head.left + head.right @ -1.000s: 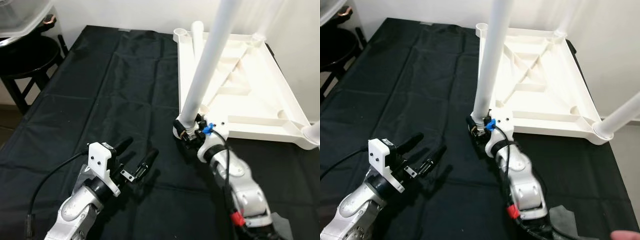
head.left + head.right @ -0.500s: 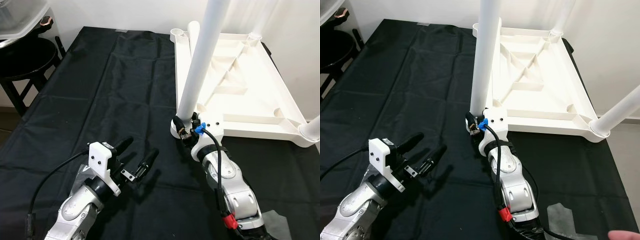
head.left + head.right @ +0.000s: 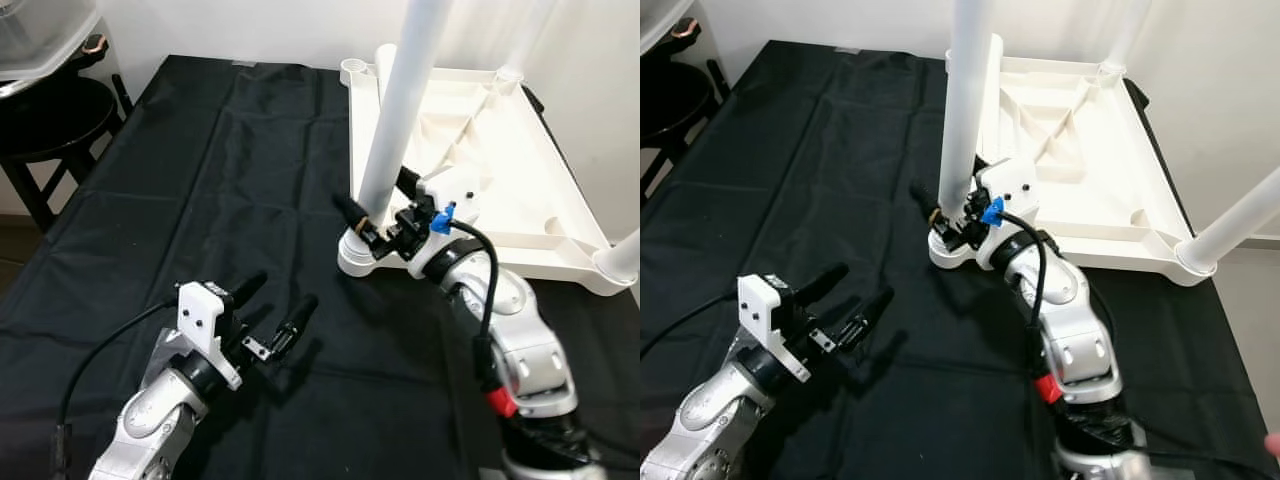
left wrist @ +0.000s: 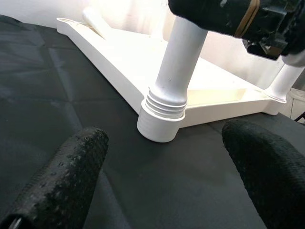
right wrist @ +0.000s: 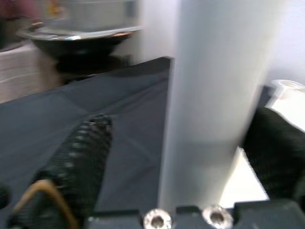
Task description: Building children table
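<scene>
White plastic makes up the overturned children's table top point(image 3: 500, 150), which lies underside up on the black cloth point(image 3: 220, 180) covering your work surface, over on the robot's right and reaching to the far edge by the wall. You see its ribbed underside facing the camera. A white tubular leg point(image 3: 405, 90) stands upright in the near left corner socket point(image 3: 362, 255), where threads show just above the round collar. You can make out a second leg point(image 3: 1240, 215) rising from the near right corner, another at the far right corner, and a loose white tube lying against the far left corner. Your right gripper point(image 3: 378, 208) reaches in from the near right, its two black fingers spread on either side of the upright leg just above the socket; the leg sits between them, but you cannot tell from these views whether the pads actually press on it. In the right wrist view the leg stands between the two fingers point(image 5: 83, 162). Your left gripper point(image 3: 273, 310) hovers low over the cloth at the near left, well apart from the table top, its fingers spread and holding nothing, pointed toward the socket. A dark round stool point(image 3: 45, 110) stands at the far left beside the work surface, with a clear plastic bin point(image 3: 40, 30) above it.
</scene>
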Motion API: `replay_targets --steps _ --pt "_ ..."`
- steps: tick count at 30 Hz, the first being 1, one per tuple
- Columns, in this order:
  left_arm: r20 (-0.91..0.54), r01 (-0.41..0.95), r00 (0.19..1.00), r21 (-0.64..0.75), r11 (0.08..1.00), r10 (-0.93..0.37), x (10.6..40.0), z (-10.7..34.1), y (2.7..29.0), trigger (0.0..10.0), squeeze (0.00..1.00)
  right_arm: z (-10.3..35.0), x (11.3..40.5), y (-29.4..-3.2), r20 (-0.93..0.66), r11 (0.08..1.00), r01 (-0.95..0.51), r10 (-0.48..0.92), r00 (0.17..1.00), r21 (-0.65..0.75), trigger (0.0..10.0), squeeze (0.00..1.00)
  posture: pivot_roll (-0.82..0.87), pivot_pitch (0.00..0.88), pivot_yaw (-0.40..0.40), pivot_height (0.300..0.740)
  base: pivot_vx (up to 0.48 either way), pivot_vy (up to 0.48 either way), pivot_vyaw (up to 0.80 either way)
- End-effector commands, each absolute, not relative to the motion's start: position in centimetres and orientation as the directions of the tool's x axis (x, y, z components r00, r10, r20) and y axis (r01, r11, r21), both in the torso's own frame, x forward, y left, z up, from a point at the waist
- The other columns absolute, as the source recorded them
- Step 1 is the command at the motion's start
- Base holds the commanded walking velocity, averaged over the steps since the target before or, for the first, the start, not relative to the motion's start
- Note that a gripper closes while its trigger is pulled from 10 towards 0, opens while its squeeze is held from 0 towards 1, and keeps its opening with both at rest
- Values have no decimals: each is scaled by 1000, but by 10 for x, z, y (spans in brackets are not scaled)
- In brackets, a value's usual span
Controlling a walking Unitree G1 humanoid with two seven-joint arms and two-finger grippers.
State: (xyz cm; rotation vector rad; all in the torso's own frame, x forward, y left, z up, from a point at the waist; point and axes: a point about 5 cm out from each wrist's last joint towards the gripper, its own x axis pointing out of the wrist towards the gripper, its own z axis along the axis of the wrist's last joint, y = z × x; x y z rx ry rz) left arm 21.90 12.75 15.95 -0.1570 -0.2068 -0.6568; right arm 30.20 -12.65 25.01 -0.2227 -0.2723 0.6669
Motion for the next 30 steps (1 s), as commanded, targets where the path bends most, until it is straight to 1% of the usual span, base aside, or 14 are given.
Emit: replay_targets --steps 1,6,8,9,11,12,13,14,15,16,17,23,28,30 --pt "220 618 778 -94 781 -589 217 154 127 10000 0 255 304 -128 190 732 -614 675 713 -293 10000 1000 5 200 -66 740 0 0 0" --pt "218 618 778 -92 781 -590 217 154 127 10000 0 268 316 -136 173 639 -699 765 620 -323 10000 1000 11 202 -61 740 0 0 0" --pt "218 618 778 -91 781 -589 217 154 127 10000 0 271 320 -139 184 641 -693 764 619 -331 10000 1000 14 202 -60 740 0 0 0" --pt "218 617 778 -90 782 -589 217 154 127 10000 0 273 326 -142 192 647 -689 759 622 -325 10000 329 19 204 -59 740 0 0 0" --pt "218 617 778 -90 782 -589 217 154 127 10000 0 273 326 -142 192 647 -689 759 622 -325 10000 329 19 204 -59 740 0 0 0" --pt "218 617 778 -90 782 -589 217 154 127 10000 0 274 329 -144 198 653 -687 755 625 -320 10000 0 19 204 -59 740 0 0 0" --pt "218 617 778 -90 782 -589 217 154 127 10000 0 274 329 -144 198 653 -687 755 625 -320 10000 0 19 204 -59 740 0 0 0" --pt "217 616 778 -88 782 -589 216 155 127 10000 0 274 332 -145 200 648 -695 760 619 -312 9059 0 26 208 -57 740 0 0 0" --pt "217 616 779 -88 783 -588 216 155 127 10000 0 274 335 -146 200 642 -703 765 612 -307 1569 0 27 211 -55 740 0 0 0" --pt "217 616 779 -88 783 -588 216 155 127 10000 0 274 335 -146 200 642 -703 765 612 -307 1569 0 27 211 -55 740 0 0 0" --pt "216 616 779 -87 783 -588 215 155 128 10000 0 272 335 -145 196 626 -719 779 595 -303 0 0 28 218 -52 740 0 0 0" --pt "213 617 778 -88 782 -591 213 157 128 10000 0 267 336 -143 191 591 -750 806 560 -296 0 0 32 232 -50 740 0 0 0" --pt "213 617 779 -89 782 -590 213 157 128 10000 0 266 336 -146 188 602 -742 798 573 -293 0 0 31 235 -51 740 0 0 0" --pt "214 616 779 -90 783 -589 213 157 128 10000 0 262 334 -147 190 643 -712 765 615 -283 0 0 29 234 -53 740 0 0 0"
